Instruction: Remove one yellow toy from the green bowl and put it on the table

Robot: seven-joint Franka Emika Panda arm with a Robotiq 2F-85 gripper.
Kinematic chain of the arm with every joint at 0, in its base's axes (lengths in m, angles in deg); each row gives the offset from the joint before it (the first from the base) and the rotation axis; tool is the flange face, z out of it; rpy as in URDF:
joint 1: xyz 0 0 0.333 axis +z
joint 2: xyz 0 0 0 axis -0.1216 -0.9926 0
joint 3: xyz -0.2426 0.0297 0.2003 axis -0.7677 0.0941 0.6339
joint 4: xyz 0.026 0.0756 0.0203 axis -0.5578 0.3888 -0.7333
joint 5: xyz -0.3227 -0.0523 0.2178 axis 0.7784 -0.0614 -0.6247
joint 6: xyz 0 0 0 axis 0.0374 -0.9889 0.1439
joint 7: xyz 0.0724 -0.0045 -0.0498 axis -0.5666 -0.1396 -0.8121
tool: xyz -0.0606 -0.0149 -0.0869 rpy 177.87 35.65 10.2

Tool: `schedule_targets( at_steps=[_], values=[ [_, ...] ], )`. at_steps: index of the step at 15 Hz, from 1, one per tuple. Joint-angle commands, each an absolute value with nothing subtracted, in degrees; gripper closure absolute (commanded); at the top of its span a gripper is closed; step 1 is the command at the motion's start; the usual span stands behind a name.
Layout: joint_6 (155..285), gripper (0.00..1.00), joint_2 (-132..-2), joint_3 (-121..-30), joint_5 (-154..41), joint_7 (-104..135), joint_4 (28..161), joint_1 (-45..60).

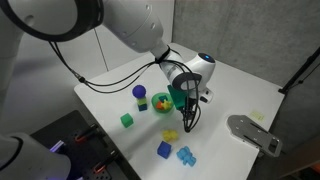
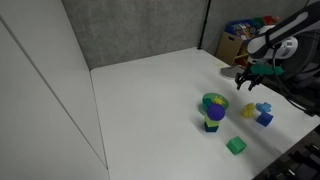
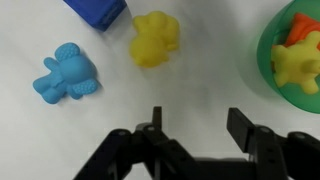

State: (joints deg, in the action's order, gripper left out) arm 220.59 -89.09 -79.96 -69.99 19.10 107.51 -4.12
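Note:
A yellow toy (image 3: 155, 38) lies on the white table (image 3: 200, 80), beside a light blue toy (image 3: 65, 72) and a blue block (image 3: 97, 10). It also shows in both exterior views (image 1: 170, 134) (image 2: 248, 112). The green bowl (image 3: 268, 60) sits at the right edge of the wrist view and holds another yellow toy (image 3: 295, 65) and an orange piece (image 3: 305, 30). The bowl also shows in both exterior views (image 1: 162, 102) (image 2: 213, 101). My gripper (image 3: 195, 120) is open and empty. It hovers over bare table between the bowl and the lying yellow toy (image 1: 189, 120) (image 2: 247, 82).
A green cube (image 1: 127, 120) and a blue ball (image 1: 140, 95) on a yellow block stand near the bowl. A grey object (image 1: 255, 133) lies at the table's edge. A black cable (image 1: 100, 75) hangs from the arm over the table.

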Motion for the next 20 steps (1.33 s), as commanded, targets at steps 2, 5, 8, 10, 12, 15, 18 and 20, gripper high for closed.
schedule_targets(
  at_steps=[2, 5, 8, 10, 12, 15, 18, 20],
  values=[
    [219.14, 0.00, -86.72, -78.59, -69.86, 15.88, 108.37, -4.99],
    [217.16, 0.00, -85.54, -77.99, -69.11, 14.73, 107.69, -4.22],
    [213.87, 0.00, -83.65, -77.47, -67.81, 13.82, 106.80, -2.81],
    [212.50, 0.00, -81.75, -77.43, -66.11, 13.92, 107.00, -1.41],
    [211.69, 0.00, -79.29, -77.81, -63.21, 15.16, 107.76, 0.78],
    [211.78, 0.00, -75.44, -78.22, -57.82, 17.27, 109.51, 4.22],
    [212.84, 0.00, -70.72, -77.74, -53.99, 19.01, 112.64, 6.77],
    [212.96, 0.00, -67.30, -77.22, -52.64, 19.71, 115.23, 7.94]
  ],
)
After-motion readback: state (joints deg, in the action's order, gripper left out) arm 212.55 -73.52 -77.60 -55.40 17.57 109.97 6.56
